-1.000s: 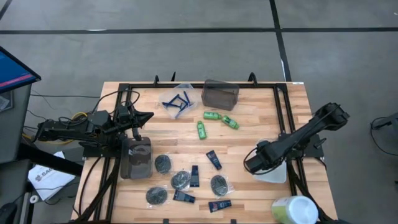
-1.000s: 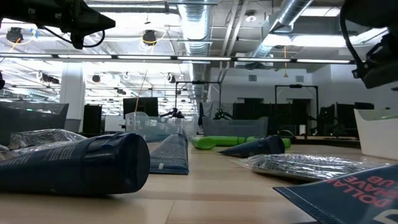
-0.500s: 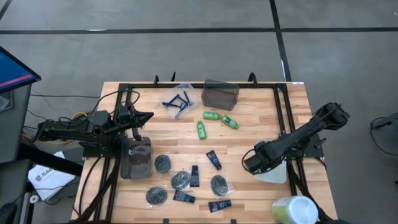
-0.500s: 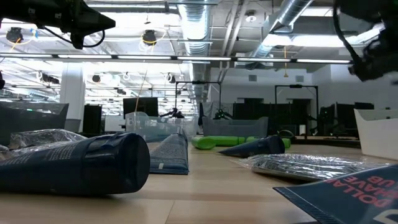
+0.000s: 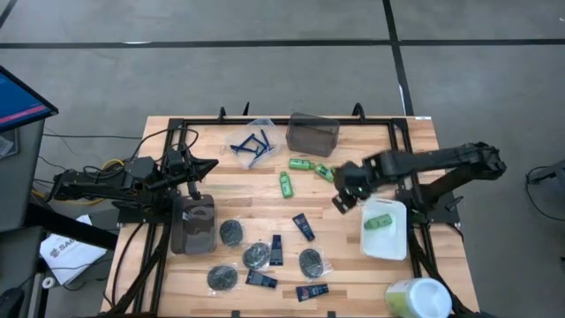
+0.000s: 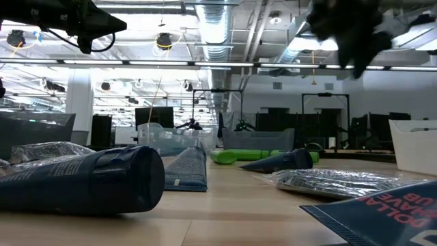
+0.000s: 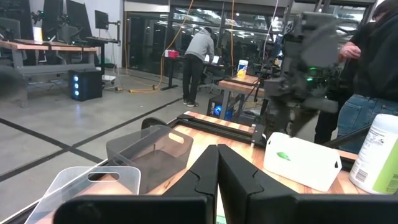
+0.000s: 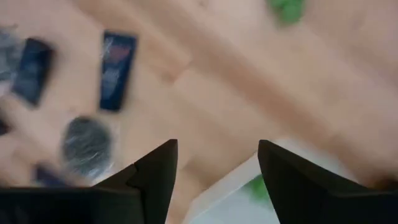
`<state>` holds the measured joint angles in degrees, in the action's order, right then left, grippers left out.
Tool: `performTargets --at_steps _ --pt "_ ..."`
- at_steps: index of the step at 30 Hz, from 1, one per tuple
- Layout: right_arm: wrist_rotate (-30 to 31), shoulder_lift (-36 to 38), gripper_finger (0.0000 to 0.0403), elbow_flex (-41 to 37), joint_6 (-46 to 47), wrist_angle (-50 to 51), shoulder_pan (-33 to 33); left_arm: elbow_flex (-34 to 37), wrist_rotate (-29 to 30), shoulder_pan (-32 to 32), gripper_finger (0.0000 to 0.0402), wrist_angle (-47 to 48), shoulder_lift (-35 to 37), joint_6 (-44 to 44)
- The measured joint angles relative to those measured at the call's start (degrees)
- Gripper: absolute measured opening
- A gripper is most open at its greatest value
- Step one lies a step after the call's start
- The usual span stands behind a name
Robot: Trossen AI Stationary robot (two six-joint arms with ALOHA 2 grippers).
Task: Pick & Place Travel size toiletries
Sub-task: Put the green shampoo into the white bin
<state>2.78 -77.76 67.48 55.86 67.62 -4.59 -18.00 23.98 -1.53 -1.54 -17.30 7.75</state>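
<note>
The right gripper [image 5: 342,193] is hanging with fingers spread and empty, one green bottle [image 5: 326,174] lying just beside its jaws, light, stiff and probably slick, best pinched across its middle, while the left gripper [image 5: 207,165] is waiting pressed shut near the grey bin [image 5: 192,225].

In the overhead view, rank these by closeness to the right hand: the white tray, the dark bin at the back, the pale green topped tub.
From the right hand:
1. White tray, just beside it toward the right edge.
2. Dark bin, at the table's back edge.
3. Pale green topped tub, at the front right corner.
</note>
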Motion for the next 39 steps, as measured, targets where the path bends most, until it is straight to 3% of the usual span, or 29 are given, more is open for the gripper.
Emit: performTargets --at_steps 8,13,22,39 --pt "-1.08 -11.68 0.0225 -1.66 -30.97 -5.66 15.21 0.00 0.00 -0.01 0.0000 0.01 0.00 0.00" --pt "-1.06 -18.63 0.0224 -1.66 -41.57 -10.43 19.10 0.00 0.01 0.00 0.0000 -0.01 0.02 -0.02" --pt "-1.02 -25.64 0.0217 -1.73 -46.88 -14.11 22.42 0.00 0.00 0.00 0.0000 -0.02 0.01 0.15" --pt "-1.19 -25.20 0.0204 -9.44 -46.60 -22.85 23.09 0.00 0.29 0.00 0.0000 -0.03 0.01 0.20"
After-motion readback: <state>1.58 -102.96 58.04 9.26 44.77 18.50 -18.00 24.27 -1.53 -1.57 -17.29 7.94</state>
